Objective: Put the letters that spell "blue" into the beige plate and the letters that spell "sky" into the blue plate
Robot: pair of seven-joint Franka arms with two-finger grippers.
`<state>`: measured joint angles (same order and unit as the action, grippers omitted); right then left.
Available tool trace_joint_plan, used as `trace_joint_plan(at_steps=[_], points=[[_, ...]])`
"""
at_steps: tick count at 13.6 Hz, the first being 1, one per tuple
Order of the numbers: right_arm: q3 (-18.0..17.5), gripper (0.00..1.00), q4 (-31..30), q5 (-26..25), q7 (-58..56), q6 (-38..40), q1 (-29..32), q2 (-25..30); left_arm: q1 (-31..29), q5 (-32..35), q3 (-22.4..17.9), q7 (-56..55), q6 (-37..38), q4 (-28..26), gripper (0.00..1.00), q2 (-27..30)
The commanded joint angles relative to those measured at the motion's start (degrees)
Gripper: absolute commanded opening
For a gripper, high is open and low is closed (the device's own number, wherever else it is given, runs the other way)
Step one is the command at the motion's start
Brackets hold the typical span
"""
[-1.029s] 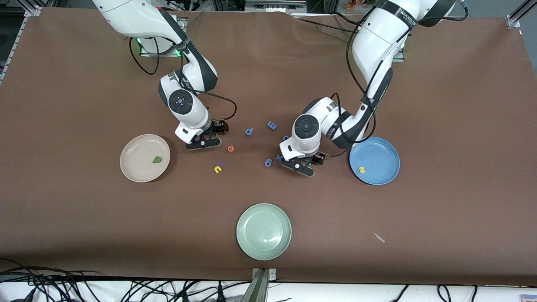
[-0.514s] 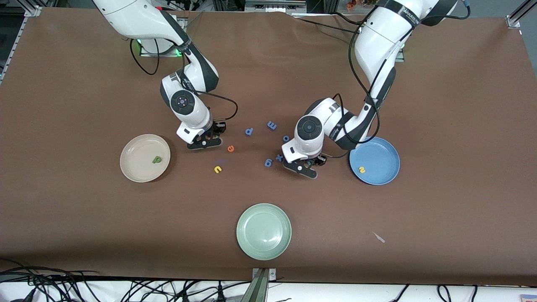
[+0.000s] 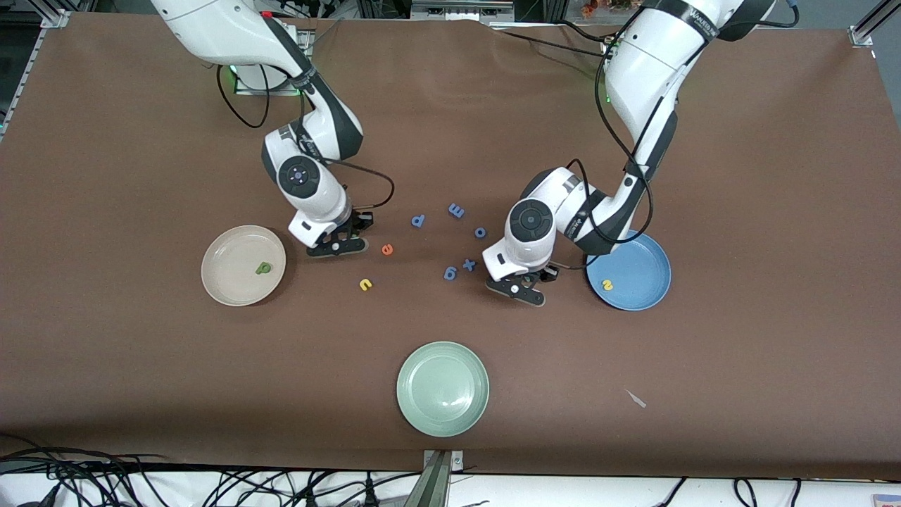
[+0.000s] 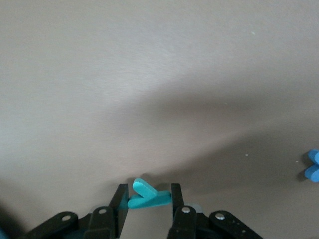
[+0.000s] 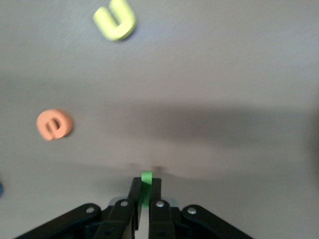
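My left gripper is shut on the teal y, low over the table beside the blue plate. A yellow s lies in that plate. My right gripper is shut on the thin green l, low over the table between the beige plate and the orange e. The dark green b lies in the beige plate. The yellow u lies nearer the front camera than the e. In the front view the left gripper and the right gripper hide their letters.
Several periwinkle letters lie scattered mid-table between the two grippers; one of them, an x, shows in the left wrist view. A pale green plate sits near the table's front edge. The left arm's forearm overhangs the blue plate's rim.
Both grippers have shut on their letters. The left gripper has shifted toward the blue plate with the y, uncovering the periwinkle x. The right gripper has barely moved.
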<state>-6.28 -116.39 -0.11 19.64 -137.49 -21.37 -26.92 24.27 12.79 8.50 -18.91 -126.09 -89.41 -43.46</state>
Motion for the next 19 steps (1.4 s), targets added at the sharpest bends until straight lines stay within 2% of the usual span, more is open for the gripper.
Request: trace_joint_plan(at_steps=[1, 3, 5, 8, 9, 10, 11, 12, 16, 17, 19], points=[[4.5, 0.0, 6.0, -0.6, -4.8, 9.8, 0.5, 1.3, -2.0, 1.4, 0.2, 0.5, 6.7, -0.2, 0.39, 4.9], [8.4, 0.0, 8.4, -0.1, -11.0, 12.2, 1.8, 1.1, -3.2, 1.5, 0.1, 0.5, 12.8, -0.8, 0.4, 6.9], [8.5, 0.0, 9.0, -0.1, -13.0, 12.5, 4.8, 0.7, -4.2, 3.4, -1.4, 0.8, 17.6, -0.9, 0.4, 8.0], [8.7, 0.0, 10.8, -0.3, -13.3, 12.0, 9.6, -1.3, -7.8, 8.0, -1.3, 4.6, 20.4, -1.7, 0.4, 9.1], [8.7, 0.22, 11.0, -0.3, -14.1, 12.0, 10.6, -1.8, -9.5, 7.7, -1.2, 6.5, 21.0, -1.8, 0.4, 9.2], [8.7, 0.72, 11.0, -0.2, -14.4, 11.9, 10.7, -1.8, -10.8, 7.2, -1.0, 8.4, 21.0, -2.4, 0.44, 9.2], [8.7, 1.0, 11.2, 0.0, -14.2, 11.9, 10.7, -1.8, -12.3, 6.7, -0.9, 10.6, 21.0, -2.5, 0.73, 9.2], [8.6, 1.0, 12.1, 0.0, -13.6, 12.3, 10.3, -1.8, -12.7, 4.6, -0.9, 10.9, 21.0, -2.5, 1.0, 9.2], [6.7, 1.0, 16.6, 1.7, -9.6, 12.6, 9.1, -3.5, -12.3, -6.3, -0.3, 7.8, 21.1, -2.4, 1.0, 9.6], [6.0, 1.0, 17.9, 2.2, -8.2, 12.6, 8.6, -4.5, -12.2, -9.0, 0.5, 2.8, 21.0, -2.4, 1.0, 9.6], [4.1, 1.0, 20.8, 3.3, -3.9, 12.6, 7.4, -6.6, -11.9, -9.4, 3.1, -6.0, 20.3, -2.3, 1.0, 9.3]])
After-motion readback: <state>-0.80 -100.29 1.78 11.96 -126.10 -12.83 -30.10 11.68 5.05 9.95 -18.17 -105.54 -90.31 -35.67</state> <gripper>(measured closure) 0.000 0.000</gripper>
